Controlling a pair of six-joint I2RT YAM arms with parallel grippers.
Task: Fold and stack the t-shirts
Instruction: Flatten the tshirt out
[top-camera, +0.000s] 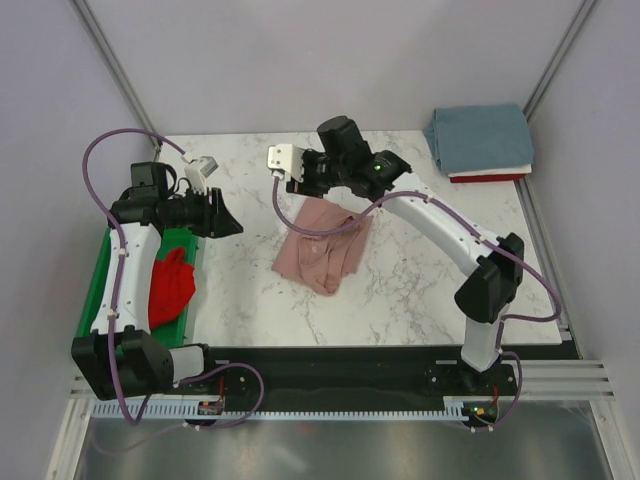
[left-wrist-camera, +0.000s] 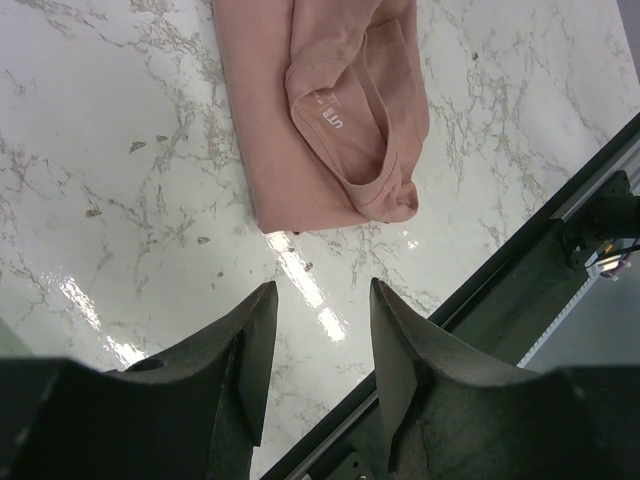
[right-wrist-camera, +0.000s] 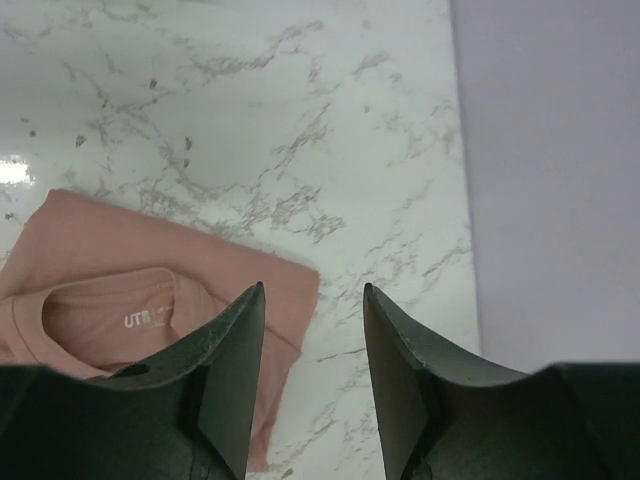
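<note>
From above, the pink shirt (top-camera: 322, 250) lies half-folded at the centre of the tabletop (top-camera: 420, 290). Left wrist view: your left pincer (left-wrist-camera: 322, 288) gapes empty below it. Right wrist view: your right pincer (right-wrist-camera: 314, 290) gapes at a corner. Grip both layers and fold evenly.

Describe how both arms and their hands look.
Both the left arm and right arm have white links, black joint housings and a looping purple cable. A small green light shows near the right wrist. The left hand and right hand each end in two dark wedge-shaped fingers.
</note>
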